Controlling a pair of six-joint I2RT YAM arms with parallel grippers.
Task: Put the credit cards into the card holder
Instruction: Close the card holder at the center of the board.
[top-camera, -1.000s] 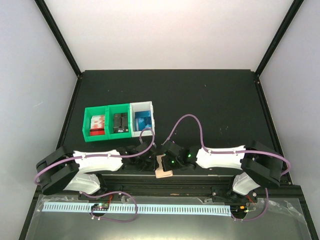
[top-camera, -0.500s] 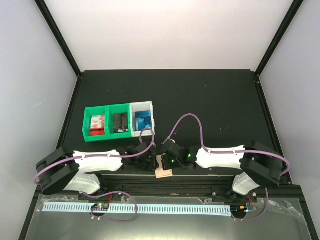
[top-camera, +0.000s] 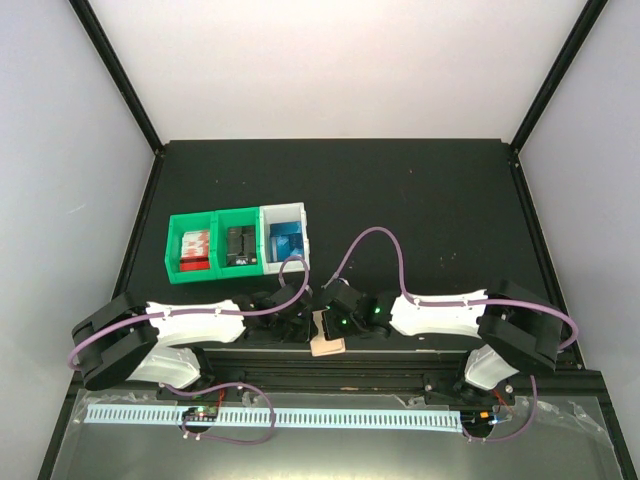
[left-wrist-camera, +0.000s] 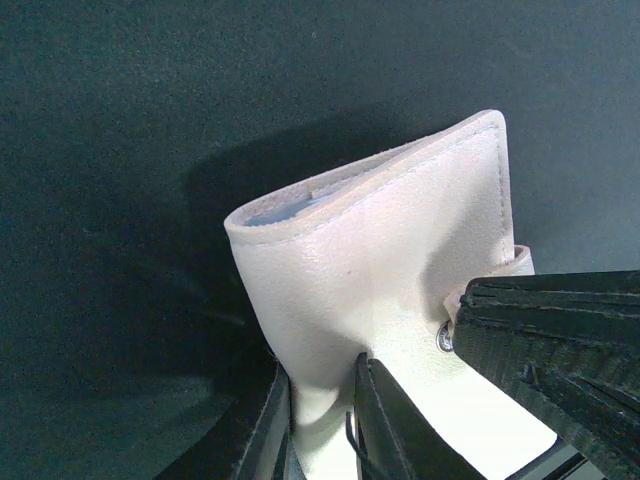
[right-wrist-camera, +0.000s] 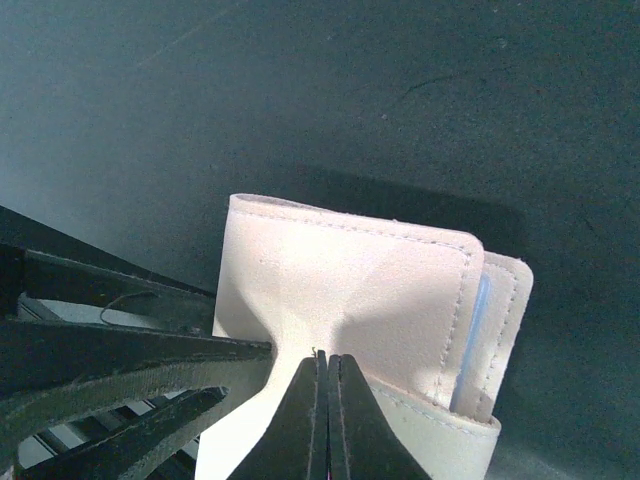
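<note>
1. My left pincer (left-wrist-camera: 322, 400) is clamped on the card holder (left-wrist-camera: 370, 250) at the near edge of the table (top-camera: 420, 220); my right pincer (right-wrist-camera: 324, 375) pinches its outer flap, fingers pressed together.
2. A blue edge (right-wrist-camera: 479, 325) shows inside the fold.
3. Farther back, blue credit cards (top-camera: 287, 240) lie in the white bin (top-camera: 301, 214), beside two green bins (top-camera: 171, 245).

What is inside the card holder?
A thin blue card edge shows between the flaps of the card holder. Leather hides the rest; the number of cards cannot be told.
</note>
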